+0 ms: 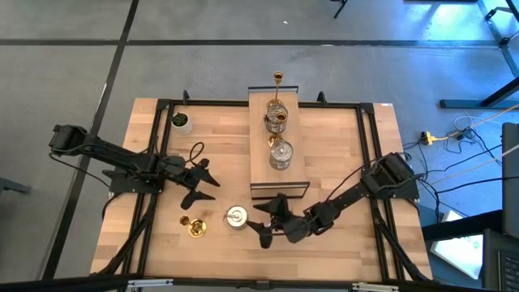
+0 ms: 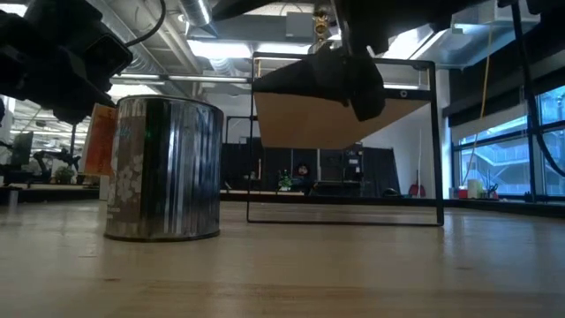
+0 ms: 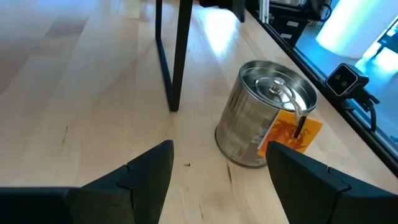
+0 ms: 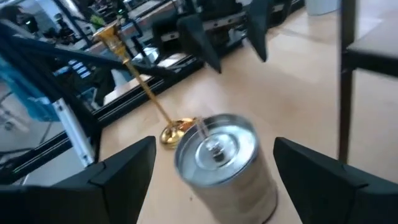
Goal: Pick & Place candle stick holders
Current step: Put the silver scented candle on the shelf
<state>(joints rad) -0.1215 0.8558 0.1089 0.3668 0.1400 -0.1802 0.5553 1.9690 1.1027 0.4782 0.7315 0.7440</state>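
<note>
Silver candle holder [image 1: 236, 217] stands between the left gripper [image 1: 204, 185] and right gripper [image 1: 268, 221], both spread apart.

Bare wood lies open between the squat silver tin holder [image 1: 236, 217] and the worktop's [image 1: 340, 243] front edge. The raised wooden shelf on black legs [image 1: 276, 154] blocks the worktop's middle, just behind the tin. A slim brass-gold holder [image 1: 193, 226] stands near the tin toward the left edge, with a narrow gap between.
</note>
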